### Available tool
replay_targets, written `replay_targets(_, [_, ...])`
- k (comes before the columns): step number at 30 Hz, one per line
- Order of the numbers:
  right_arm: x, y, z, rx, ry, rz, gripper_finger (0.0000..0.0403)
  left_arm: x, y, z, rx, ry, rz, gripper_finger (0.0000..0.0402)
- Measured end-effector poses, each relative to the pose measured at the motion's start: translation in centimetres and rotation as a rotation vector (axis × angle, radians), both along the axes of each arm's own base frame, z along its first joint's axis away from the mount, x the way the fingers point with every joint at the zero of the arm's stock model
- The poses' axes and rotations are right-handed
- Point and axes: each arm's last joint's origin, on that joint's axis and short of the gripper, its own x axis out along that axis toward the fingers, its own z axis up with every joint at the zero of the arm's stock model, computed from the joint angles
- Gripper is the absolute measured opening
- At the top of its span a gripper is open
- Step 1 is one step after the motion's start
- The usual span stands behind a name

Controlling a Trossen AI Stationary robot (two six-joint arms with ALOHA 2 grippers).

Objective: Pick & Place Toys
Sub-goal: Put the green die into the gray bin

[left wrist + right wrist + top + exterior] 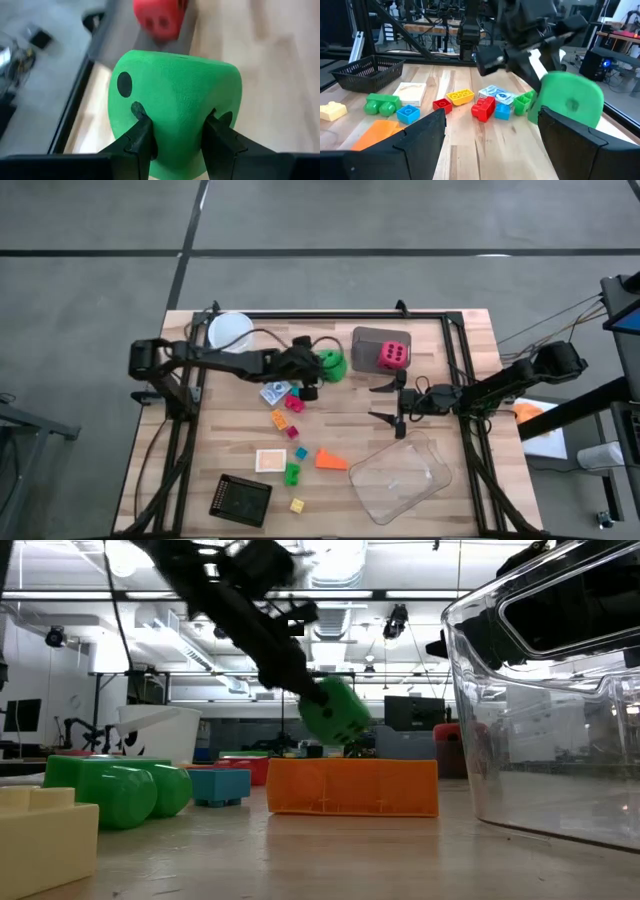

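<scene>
My left gripper (320, 368) is shut on the green dotted die (333, 364) near the table's middle, toward the far side; the die also shows in the low view (335, 710) and in the right wrist view (570, 102). The pink-red die (392, 355) sits in a grey tray (368, 340) just to the right. My right gripper (388, 402) is open and empty, between the grey tray and the clear tray. Small bricks lie on the wood: red (294, 402), orange (280, 419), green (292, 473), yellow (297, 505). The orange wedge (331, 460) lies near them. My left gripper pinches the green die between its two fingers (137, 140), on two opposite faces (150, 107). The fingers come slanting down from the table's left. The die is tilted and, in the low view, lifted clear of the table.
A white cup (230, 332) stands at the far left. The clear plastic tray (400, 475) lies at the near right. A black basket (240, 498) and a beige tile (270, 461) lie at the near left. A blue-white piece (275, 392) lies by the red brick.
</scene>
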Motion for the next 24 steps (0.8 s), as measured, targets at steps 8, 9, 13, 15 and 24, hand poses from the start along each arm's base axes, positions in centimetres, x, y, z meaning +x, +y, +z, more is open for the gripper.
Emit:
replay_targets(8, [0.2,0.4,1.5,-0.011,-0.186,0.108,0.0308,-1.9,1.9,0.7,-0.121,-0.381,-0.071,0.0128])
replay_targets(9, [0.2,0.5,1.7,-0.014,-0.212,0.117,0.0308,-1.6,2.2,0.9,-0.126,-0.392,-0.066,0.0128])
replay_targets(13, [0.1,0.5,2.2,-0.016,-0.254,0.133,0.0308,-0.1,3.0,1.1,-0.126,-0.396,-0.059,0.0127])
replay_targets(15, [0.0,0.5,2.3,-0.015,-0.262,0.134,0.0308,0.9,3.3,1.5,-0.124,-0.401,-0.06,0.0126])
replay_targets(24, [-0.3,0.6,2.5,-0.013,-0.276,0.151,0.0308,5.8,5.6,1.6,-0.153,-0.295,-0.024,0.0126])
